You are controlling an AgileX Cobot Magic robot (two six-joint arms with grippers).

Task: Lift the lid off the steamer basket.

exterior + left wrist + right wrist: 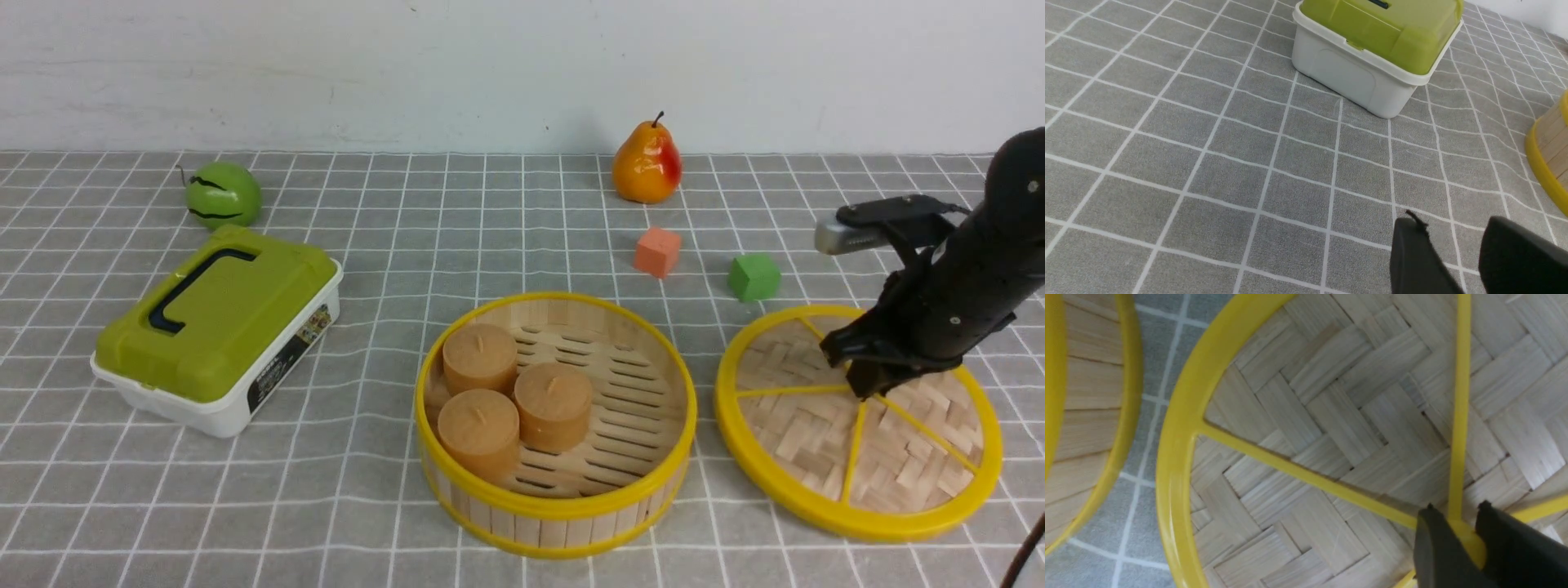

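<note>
A pear [647, 162] stands behind an orange block [657, 251].

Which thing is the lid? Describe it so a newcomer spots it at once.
Find the open steamer basket holding three brown buns. Just to its right lies the lid, under the right gripper. Unlike the basket, it is a flat woven disc crossed by yellow spokes.

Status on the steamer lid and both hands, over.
Right hand around centre knob of round woven-bamboo lid. Lid off, beside round yellow-rimmed bamboo basket. Left hand open, empty.
</note>
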